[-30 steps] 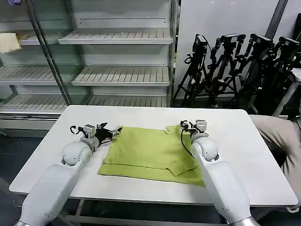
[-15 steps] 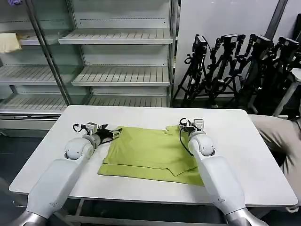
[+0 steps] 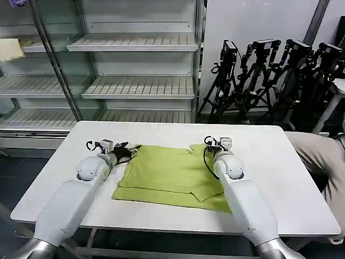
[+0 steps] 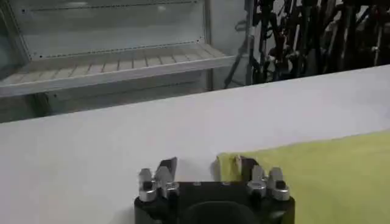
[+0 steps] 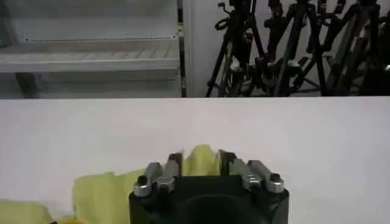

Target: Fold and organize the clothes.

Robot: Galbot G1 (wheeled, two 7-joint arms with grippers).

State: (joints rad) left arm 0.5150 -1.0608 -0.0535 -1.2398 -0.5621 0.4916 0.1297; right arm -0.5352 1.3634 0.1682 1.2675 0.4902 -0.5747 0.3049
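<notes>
The right gripper (image 5: 200,165) is seen low over the white counter (image 5: 317,140), its two fingers (image 5: 173,165) set apart with a raised fold of the lime T-shirt (image 5: 201,161) standing between them. More of the same fabric is spread on the counter just beside one finger, lying crumpled at the gripper's body. Beyond the fingertips bare counter is shown, and past its far edge empty slatted shelves (image 5: 91,61) and a cluster of black tripods (image 5: 292,49) are visible.
</notes>
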